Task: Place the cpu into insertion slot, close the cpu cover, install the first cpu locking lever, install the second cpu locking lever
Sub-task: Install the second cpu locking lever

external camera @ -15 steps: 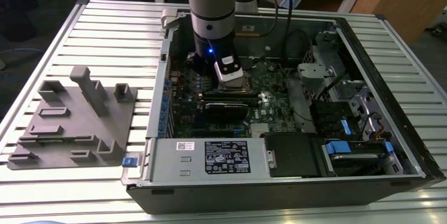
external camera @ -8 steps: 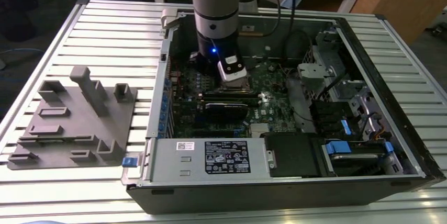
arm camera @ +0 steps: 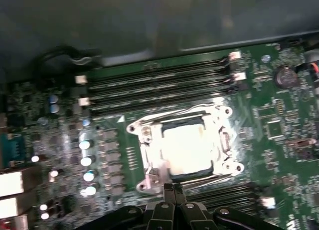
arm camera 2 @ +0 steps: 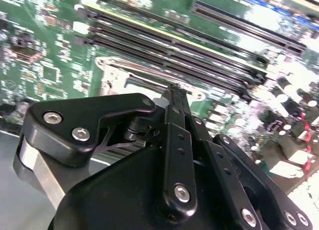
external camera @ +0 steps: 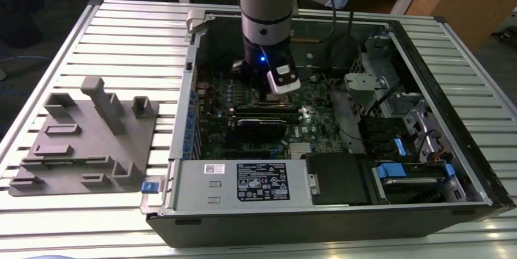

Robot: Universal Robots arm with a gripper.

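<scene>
In the first wrist view the cpu (arm camera: pixel 187 148) lies flat in the insertion slot (arm camera: pixel 149 182), its metal top glaring bright. The silvery cpu cover (arm camera: pixel 223 140) is folded down around it, framing the chip. My gripper (arm camera: pixel 172 186) hovers just off one edge of the socket, fingers pressed together with nothing between them. The second wrist view looks along the shut gripper (arm camera 2: pixel 174 88), whose tip sits beside the cover's frame (arm camera 2: pixel 117 70). In the exterior view the arm (external camera: pixel 267 23) reaches straight down into the open computer case over the motherboard (external camera: pixel 315 129).
Long black memory slots (arm camera: pixel 154 88) run along both sides of the socket. A row of capacitors (arm camera: pixel 85 160) stands close by. The case walls (external camera: pixel 190 89), power supply (external camera: pixel 242 183) and drive cage (external camera: pixel 404 174) hem in the board. A grey fixture (external camera: pixel 89 138) rests on the table.
</scene>
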